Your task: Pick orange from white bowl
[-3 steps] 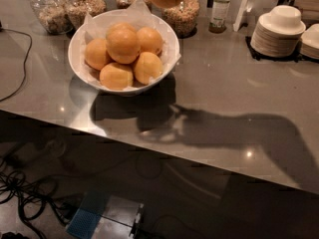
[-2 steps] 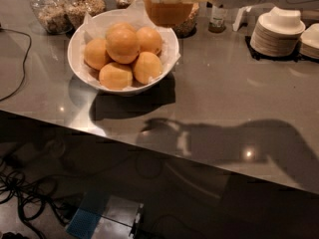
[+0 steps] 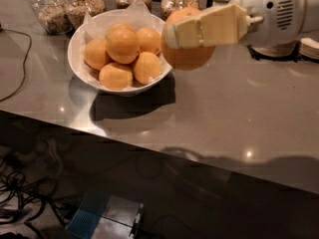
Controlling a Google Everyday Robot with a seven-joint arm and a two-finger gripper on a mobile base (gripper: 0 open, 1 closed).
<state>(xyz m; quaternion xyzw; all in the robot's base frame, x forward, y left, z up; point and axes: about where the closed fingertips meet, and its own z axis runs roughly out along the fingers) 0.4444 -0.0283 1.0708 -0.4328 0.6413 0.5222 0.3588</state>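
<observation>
The orange [image 3: 187,59] is out of the white bowl [image 3: 74,59], just past its right rim & held up off the grey counter [image 3: 224,118]. The gripper [image 3: 175,35] is clamped on it: one cream finger [image 3: 209,26] lies across the front, the other is hidden behind the fruit. Six other oranges [image 3: 122,45] are piled in the bowl on crinkled paper. Jars of grain [image 3: 47,9] line the back, a black cable [image 3: 22,68] runs on the left, and a stack of dishes [image 3: 310,48] sits far right.
</observation>
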